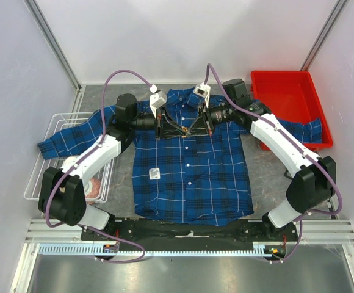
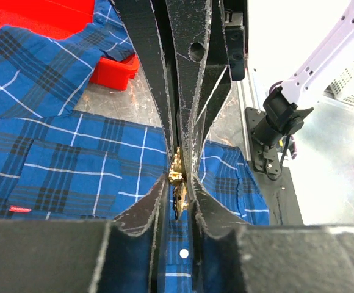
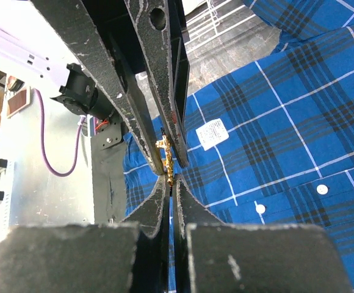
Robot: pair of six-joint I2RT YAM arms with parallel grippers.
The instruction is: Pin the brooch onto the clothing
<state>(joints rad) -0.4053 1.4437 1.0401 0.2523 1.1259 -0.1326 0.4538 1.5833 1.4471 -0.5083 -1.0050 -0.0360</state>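
Observation:
The clothing (image 1: 192, 180), a blue-and-black plaid shirt, lies flat on the table with its collar at the far side. Both grippers meet tip to tip just above the button placket below the collar. The brooch (image 2: 177, 177), a small gold leaf, is held edge-on between them. My left gripper (image 2: 178, 190) is shut on its lower part, and the right gripper's fingers (image 2: 189, 110) come down onto its top. In the right wrist view, my right gripper (image 3: 169, 183) pinches the brooch (image 3: 165, 154) at one end. In the top view the left gripper (image 1: 177, 129) and right gripper (image 1: 192, 129) hide the brooch.
A red bin (image 1: 290, 101) stands at the far right with a sleeve draped over its rim. A white wire basket (image 1: 55, 155) stands at the left under the other sleeve. A white label (image 1: 154, 173) lies on the shirt front. A small red tag (image 2: 19, 209) marks the chest pocket.

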